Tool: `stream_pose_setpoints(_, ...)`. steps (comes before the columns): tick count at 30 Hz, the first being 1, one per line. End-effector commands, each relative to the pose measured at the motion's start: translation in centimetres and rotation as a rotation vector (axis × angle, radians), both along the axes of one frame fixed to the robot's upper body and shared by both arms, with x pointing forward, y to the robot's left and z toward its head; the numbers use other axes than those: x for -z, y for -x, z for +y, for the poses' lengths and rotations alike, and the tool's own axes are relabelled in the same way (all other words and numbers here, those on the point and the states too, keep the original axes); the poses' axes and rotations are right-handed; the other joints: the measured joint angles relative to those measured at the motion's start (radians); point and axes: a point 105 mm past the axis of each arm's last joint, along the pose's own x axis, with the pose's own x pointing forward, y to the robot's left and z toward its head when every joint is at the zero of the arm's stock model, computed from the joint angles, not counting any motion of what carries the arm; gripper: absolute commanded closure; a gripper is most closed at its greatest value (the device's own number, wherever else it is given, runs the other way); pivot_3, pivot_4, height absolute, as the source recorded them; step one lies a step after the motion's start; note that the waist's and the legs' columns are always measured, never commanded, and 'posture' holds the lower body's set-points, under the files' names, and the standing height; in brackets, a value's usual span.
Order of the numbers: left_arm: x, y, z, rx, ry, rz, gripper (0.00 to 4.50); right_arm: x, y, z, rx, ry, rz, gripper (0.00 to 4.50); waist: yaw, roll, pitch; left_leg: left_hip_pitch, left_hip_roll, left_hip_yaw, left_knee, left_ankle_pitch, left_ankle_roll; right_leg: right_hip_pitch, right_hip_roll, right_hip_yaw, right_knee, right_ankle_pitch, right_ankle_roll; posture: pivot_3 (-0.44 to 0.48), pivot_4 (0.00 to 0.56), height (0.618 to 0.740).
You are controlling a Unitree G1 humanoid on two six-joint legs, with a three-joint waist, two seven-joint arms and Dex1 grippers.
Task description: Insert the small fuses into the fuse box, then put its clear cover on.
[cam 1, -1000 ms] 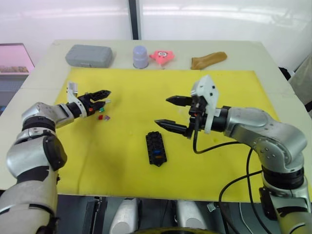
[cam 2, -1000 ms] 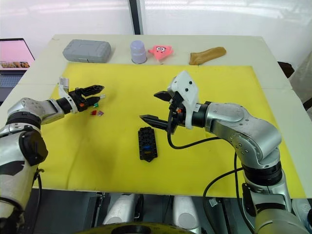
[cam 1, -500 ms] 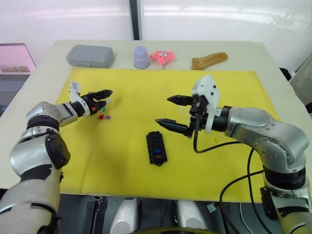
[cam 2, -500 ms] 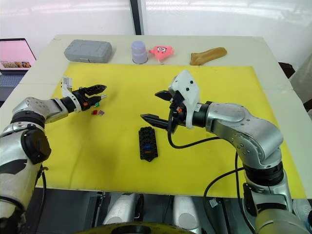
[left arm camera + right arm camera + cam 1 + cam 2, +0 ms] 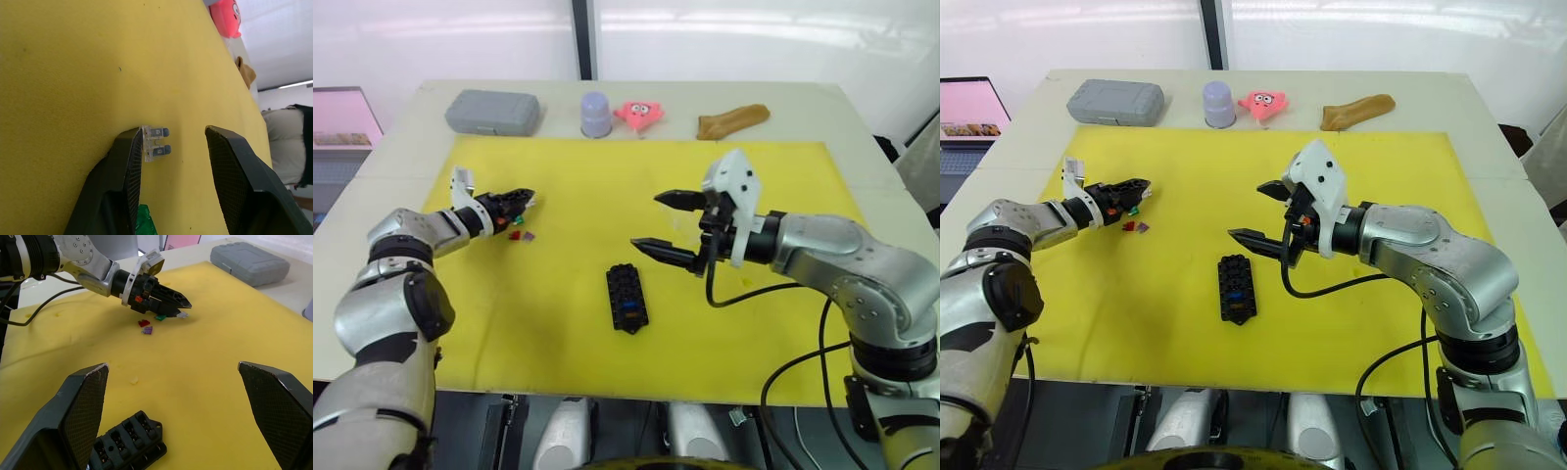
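Note:
The black fuse box (image 5: 626,298) lies on the yellow mat (image 5: 754,176), with a blue and an orange spot in its near slots. Loose small fuses sit left of it: red (image 5: 515,235), purple (image 5: 528,236), green (image 5: 160,317) and a pale clear one (image 5: 155,142). My left gripper (image 5: 519,199) is low over the mat and open, and the pale fuse lies between its fingers against one of them. To the right of the fuse box, my right gripper (image 5: 646,220) hangs open and empty above the mat. The clear cover lies on the mat, seen between my right gripper's fingers.
Along the table's far edge stand a grey case (image 5: 493,111), a lavender cup (image 5: 596,115), a pink toy (image 5: 640,114) and a tan item (image 5: 732,120). A laptop (image 5: 969,108) sits off the table's left side.
My left gripper has dipped toward the mat by the loose fuses, and its fingers have narrowed. My right gripper has drifted slightly to the right.

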Motion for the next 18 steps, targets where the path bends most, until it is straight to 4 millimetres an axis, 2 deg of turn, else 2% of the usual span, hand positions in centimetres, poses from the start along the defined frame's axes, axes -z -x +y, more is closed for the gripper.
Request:
stream_pose_setpoints(1, -0.3, -0.2, 0.9, -0.044, -0.011, -0.029, 2.89, -1.0, 0.5, 0.1, -0.017, -0.007, -0.058, 0.00, -0.001, 0.000, 0.000, 0.000, 0.000, 0.000, 0.000, 0.000, 0.000, 0.000, 0.000, 0.000, 0.000, 0.000, 0.000, 0.000, 0.150, 0.740)
stream_pose_setpoints(2, -0.3, -0.2, 1.0, -0.048, -0.013, -0.031, 3.14, -1.0, 0.5, 0.2, -0.018, -0.007, -0.058, 0.00, -0.001, 0.000, 0.000, 0.000, 0.000, 0.000, 0.000, 0.000, 0.000, 0.000, 0.000, 0.000, 0.000, 0.000, 0.000, 0.000, 0.150, 0.740)
stream_pose_setpoints(5, -0.8, 0.0, 1.8, -0.062, 0.001, -0.046, 4.46, -1.0, 0.5, 0.2, -0.022, -0.005, -0.056, 0.00, -0.001, 0.000, 0.000, 0.000, 0.000, 0.000, 0.000, 0.000, 0.000, 0.000, 0.000, 0.000, 0.000, 0.000, 0.000, 0.000, 0.150, 0.740)
stream_pose_setpoints(9, -1.4, 0.4, 2.8, -0.062, -0.010, -0.062, 4.46, -0.8, 0.7, 0.3, -0.033, -0.002, -0.050, 0.00, -0.006, 0.000, 0.000, 0.000, 0.001, 0.000, -0.001, 0.000, 0.000, -0.001, 0.001, 0.000, 0.000, 0.000, 0.000, 0.000, 0.150, 0.740)
stream_pose_setpoints(13, -2.8, 0.7, 3.7, -0.051, -0.009, -0.105, 4.46, -0.6, 0.9, 0.4, -0.051, 0.001, -0.041, 0.00, -0.012, 0.000, 0.000, 0.000, 0.001, 0.000, -0.001, 0.000, 0.000, -0.001, 0.001, 0.000, 0.000, 0.000, 0.000, 0.000, 0.150, 0.740)
stream_pose_setpoints(16, -4.4, 1.2, 3.8, 0.016, -0.016, -0.147, 4.46, -0.4, 1.0, 0.6, -0.065, 0.004, -0.035, 0.00, -0.011, 0.000, 0.000, 0.000, 0.001, 0.000, -0.001, 0.000, 0.000, -0.001, 0.001, 0.000, 0.000, 0.000, 0.000, 0.000, 0.150, 0.740)
stream_pose_setpoints(18, -5.3, 2.0, 3.4, 0.130, -0.080, -0.179, 4.46, -0.1, 1.3, 0.6, -0.086, 0.014, -0.025, 0.00, -0.009, 0.000, 0.000, 0.000, 0.000, 0.000, -0.001, 0.000, 0.000, -0.001, 0.001, 0.000, 0.000, 0.000, 0.000, 0.000, 0.150, 0.740)
